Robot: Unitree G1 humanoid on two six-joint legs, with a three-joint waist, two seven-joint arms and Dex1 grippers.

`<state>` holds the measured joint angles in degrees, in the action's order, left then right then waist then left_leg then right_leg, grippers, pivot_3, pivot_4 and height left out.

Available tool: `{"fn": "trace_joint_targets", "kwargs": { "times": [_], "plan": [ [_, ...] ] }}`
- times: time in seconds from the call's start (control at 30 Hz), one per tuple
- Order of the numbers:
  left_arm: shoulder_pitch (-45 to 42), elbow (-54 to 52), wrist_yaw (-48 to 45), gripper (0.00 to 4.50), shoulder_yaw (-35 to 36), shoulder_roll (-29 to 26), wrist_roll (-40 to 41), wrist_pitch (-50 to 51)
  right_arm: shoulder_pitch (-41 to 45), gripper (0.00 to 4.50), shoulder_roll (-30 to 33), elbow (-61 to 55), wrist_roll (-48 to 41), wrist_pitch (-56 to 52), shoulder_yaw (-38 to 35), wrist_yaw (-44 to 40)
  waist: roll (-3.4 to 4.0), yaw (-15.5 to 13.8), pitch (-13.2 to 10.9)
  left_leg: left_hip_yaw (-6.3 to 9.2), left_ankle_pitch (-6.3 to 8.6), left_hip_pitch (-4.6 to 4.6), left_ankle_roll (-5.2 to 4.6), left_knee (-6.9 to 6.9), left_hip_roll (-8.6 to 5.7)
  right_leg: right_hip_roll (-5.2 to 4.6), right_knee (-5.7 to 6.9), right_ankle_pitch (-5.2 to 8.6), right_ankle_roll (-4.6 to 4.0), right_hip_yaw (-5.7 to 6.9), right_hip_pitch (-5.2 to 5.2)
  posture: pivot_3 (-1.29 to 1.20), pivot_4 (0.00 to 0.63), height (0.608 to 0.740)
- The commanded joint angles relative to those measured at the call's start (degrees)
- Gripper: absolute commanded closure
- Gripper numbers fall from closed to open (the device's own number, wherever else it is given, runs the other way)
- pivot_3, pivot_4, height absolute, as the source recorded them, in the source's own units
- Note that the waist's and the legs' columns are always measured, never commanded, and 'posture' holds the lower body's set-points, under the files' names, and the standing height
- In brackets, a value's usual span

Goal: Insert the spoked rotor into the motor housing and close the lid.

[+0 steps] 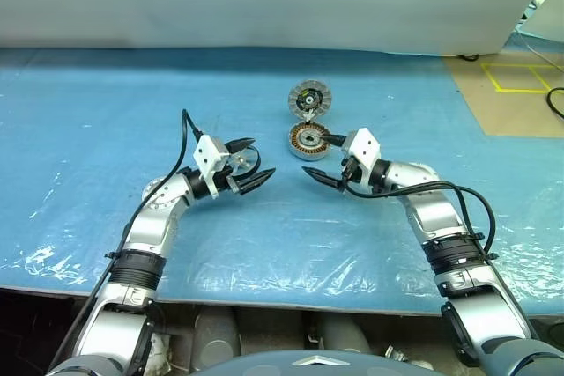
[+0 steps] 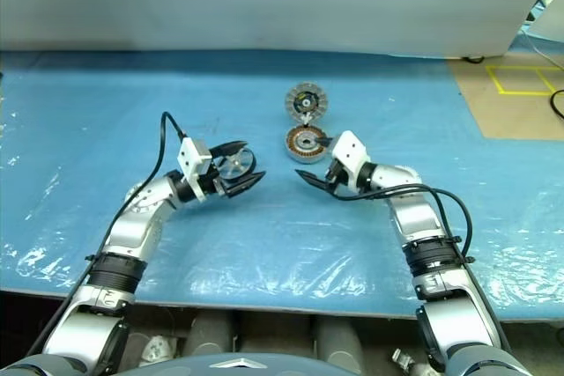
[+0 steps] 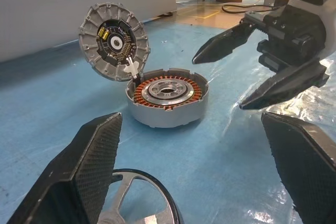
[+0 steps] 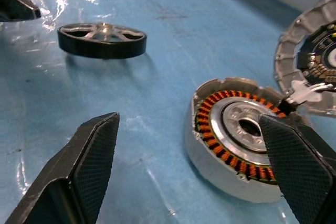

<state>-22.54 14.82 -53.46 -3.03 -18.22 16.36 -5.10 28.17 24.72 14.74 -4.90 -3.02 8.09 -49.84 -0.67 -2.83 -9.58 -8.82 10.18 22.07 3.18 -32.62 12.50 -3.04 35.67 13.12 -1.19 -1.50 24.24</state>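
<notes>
Both pincers stood apart, empty. The spoked rotor (image 4: 102,39) lay between the left pincer's (image 1: 249,164) fingers; the motor housing (image 1: 308,141), lid (image 1: 310,98) raised, sat beside the right pincer (image 1: 322,161)

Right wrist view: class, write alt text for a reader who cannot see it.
An open motor housing, ringed with copper windings, sits on a blue table with its ribbed lid tipped up behind it. The spoked rotor lies farther off on the table.
</notes>
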Motion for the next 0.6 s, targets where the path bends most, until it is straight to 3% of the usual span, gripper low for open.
{"fn": "trace_joint_targets", "kwargs": {
  "times": [0.03,0.2,0.3,0.6],
  "plan": [
    [-0.68,-1.49,-0.03,0.03,-0.31,0.11,-0.13,-0.46,2.74,0.00,0.83,-3.44,0.74,-2.89,0.54,0.02,0.00,0.01,0.00,0.00,0.00,0.00,0.00,0.00,0.00,0.00,0.00,0.00,0.00,0.00,0.00,0.00,0.150,0.740],
    [-0.42,-1.67,0.42,0.03,-0.12,0.11,-0.20,-0.49,5.88,0.00,0.69,0.04,4.47,-1.43,2.76,0.79,0.00,0.02,0.00,0.00,0.00,0.00,0.00,-0.02,0.00,0.00,0.01,0.00,-0.01,0.00,0.00,0.00,0.150,0.740],
    [0.05,-1.95,0.90,0.00,-0.01,0.12,-0.33,-0.53,7.31,0.58,0.55,4.05,7.26,1.01,4.54,1.32,0.00,-0.01,0.00,0.00,0.00,0.01,0.00,-0.02,0.00,0.00,0.01,-0.01,0.01,0.00,0.00,0.00,0.150,0.740],
    [0.81,-2.59,2.08,0.00,0.88,-0.51,-0.22,-0.74,9.23,3.73,1.67,12.53,12.99,6.68,8.45,0.60,0.00,-0.01,0.00,0.00,0.00,-0.03,0.01,-0.05,0.00,0.00,0.04,0.01,-0.01,0.00,-0.05,0.00,0.150,0.740]
  ]
}}
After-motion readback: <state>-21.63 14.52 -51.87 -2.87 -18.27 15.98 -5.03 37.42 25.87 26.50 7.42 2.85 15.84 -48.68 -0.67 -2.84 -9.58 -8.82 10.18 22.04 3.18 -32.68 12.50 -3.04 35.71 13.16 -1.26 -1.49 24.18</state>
